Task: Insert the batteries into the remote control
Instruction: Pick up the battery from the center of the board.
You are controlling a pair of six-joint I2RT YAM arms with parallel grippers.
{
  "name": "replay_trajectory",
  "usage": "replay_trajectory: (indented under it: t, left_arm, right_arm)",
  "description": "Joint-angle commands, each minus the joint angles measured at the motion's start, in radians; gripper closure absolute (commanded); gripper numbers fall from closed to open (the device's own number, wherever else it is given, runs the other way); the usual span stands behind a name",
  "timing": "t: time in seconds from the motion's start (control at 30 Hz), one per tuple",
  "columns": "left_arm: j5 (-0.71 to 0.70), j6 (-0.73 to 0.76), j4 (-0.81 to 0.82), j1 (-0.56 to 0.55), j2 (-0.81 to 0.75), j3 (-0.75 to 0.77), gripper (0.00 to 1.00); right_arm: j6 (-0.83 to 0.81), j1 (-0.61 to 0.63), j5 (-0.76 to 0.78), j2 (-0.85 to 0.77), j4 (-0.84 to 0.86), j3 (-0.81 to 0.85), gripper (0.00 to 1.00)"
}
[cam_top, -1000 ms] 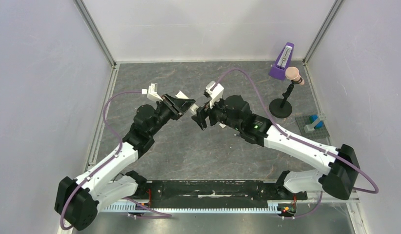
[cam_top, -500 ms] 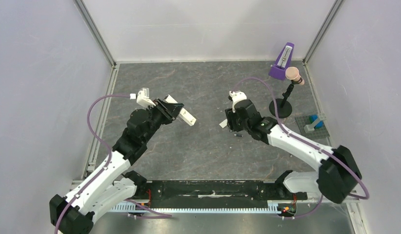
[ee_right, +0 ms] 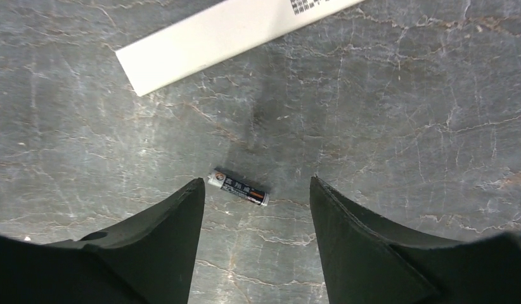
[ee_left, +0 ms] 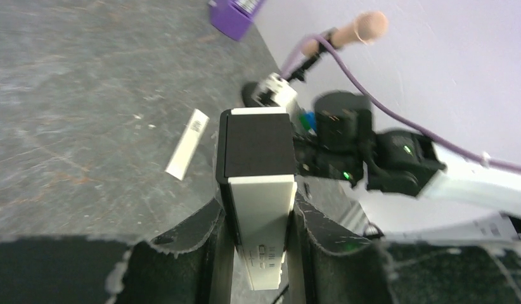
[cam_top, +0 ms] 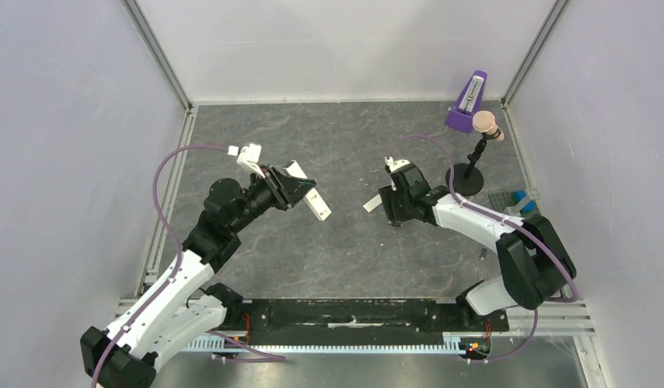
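Two grippers, one remote control, two batteries in view. Item one: left gripper (ee_left: 258, 223), clenched on the remote control (ee_left: 260, 193), one black finger pressed on each long side of the white bar. The remote is carried off the table (cam_top: 345, 259) over its left-centre part, and its free end points toward the far wall. The dark rectangular recess is at that free end and faces the left wrist camera; whether a cell sits inside it cannot be told. Small dark markings show on the white face near the fingers. Item two: right gripper (ee_right: 257, 182), released, jaws wide apart and pointing down at the table right of centre, grasping nothing. Item three: one battery (ee_right: 239, 188), a small dark cylinder with a metal cap at one end, lying flat on the grey marbled surface between the two right fingers, nearer the left-hand one in the wrist view, touching neither. Item four: white cover strip (ee_right: 232, 35), flat on the table just beyond the battery, apart from it, a small block of dark print at one end; in the overhead view it lies just beside the right gripper on the side facing the remote. Item five, far right corner: purple metronome (cam_top: 466, 103), and near it a black stand (cam_top: 464, 178) with a round base and a pinkish knob on top. Item six, right edge: blue block (cam_top: 519, 198) on a grey plate, well apart from both grippers.
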Motion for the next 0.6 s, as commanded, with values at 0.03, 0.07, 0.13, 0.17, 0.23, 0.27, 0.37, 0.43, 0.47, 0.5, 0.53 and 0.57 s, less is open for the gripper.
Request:
replay_trajectory:
  t: [0.03,0.07,0.13,0.17,0.23,0.27,0.37,0.43,0.47,0.5,0.53,0.57]
  left_arm:
    - [0.368,0.129,0.072,0.013,0.084,0.099,0.98]
    - [0.401,0.136,0.070,0.013,0.101,0.107,0.98]
    - [0.450,0.155,0.069,0.013,0.123,0.118,0.98]
    - [0.451,0.165,0.062,0.014,0.129,0.122,0.98]
    - [0.441,0.189,0.053,0.014,0.128,0.124,0.98]
    - [0.426,0.201,0.041,0.014,0.125,0.124,0.98]
    - [0.352,0.245,-0.002,0.014,0.110,0.126,0.98]
    - [0.320,0.268,-0.022,0.014,0.102,0.125,0.98]
    - [0.310,0.277,-0.026,0.014,0.100,0.126,0.98]
    - [0.303,0.288,-0.033,0.016,0.100,0.129,0.98]
    - [0.299,0.298,-0.039,0.016,0.101,0.133,0.98]
    - [0.297,0.304,-0.045,0.016,0.103,0.139,0.98]
  right_arm:
    - [-0.036,-0.011,-0.041,0.017,-0.006,0.043,0.34]
    - [-0.049,-0.011,-0.044,0.014,-0.006,0.043,0.34]
    - [-0.073,-0.011,-0.056,0.013,-0.005,0.041,0.34]
    - [-0.086,-0.011,-0.064,0.014,-0.005,0.040,0.34]
    - [-0.107,-0.011,-0.074,0.019,-0.001,0.037,0.34]
    - [-0.117,-0.011,-0.083,0.025,-0.003,0.037,0.35]
    - [-0.141,-0.012,-0.070,0.048,-0.032,0.064,0.43]
    - [-0.162,-0.008,-0.071,0.066,-0.054,0.089,0.47]
    - [-0.173,-0.005,-0.068,0.069,-0.058,0.096,0.48]
    - [-0.182,-0.004,-0.063,0.070,-0.063,0.100,0.49]
    - [-0.196,-0.003,-0.061,0.070,-0.067,0.100,0.48]
    - [-0.211,-0.001,-0.066,0.069,-0.073,0.097,0.47]
